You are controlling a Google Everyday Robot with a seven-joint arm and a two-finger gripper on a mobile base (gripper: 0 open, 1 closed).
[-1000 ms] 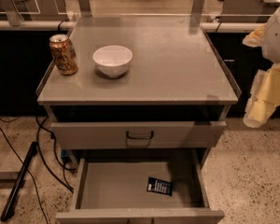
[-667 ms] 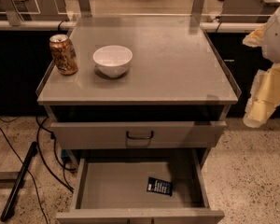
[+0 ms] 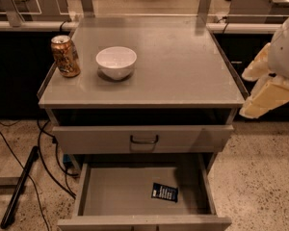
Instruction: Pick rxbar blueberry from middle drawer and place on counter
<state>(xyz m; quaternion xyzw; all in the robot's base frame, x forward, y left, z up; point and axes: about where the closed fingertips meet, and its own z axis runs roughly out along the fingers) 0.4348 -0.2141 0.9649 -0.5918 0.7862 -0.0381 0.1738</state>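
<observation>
The rxbar blueberry point(image 3: 164, 192), a small flat dark navy wrapper with white print, lies flat on the grey floor of the open middle drawer point(image 3: 120, 191), right of its centre. The counter point(image 3: 178, 66) is the broad grey cabinet top above it. My gripper point(image 3: 266, 94) hangs on the white and cream arm at the right edge of the view, beside the counter's right front corner. It is well above and to the right of the bar, apart from it, and holds nothing that I can see.
A gold-brown can point(image 3: 65, 56) and a white bowl point(image 3: 116, 62) stand on the counter's left part. A drawer front with a black handle point(image 3: 144, 139) sticks out slightly above the open drawer. Black cables point(image 3: 43, 153) and a dark bar lie on the speckled floor at the left.
</observation>
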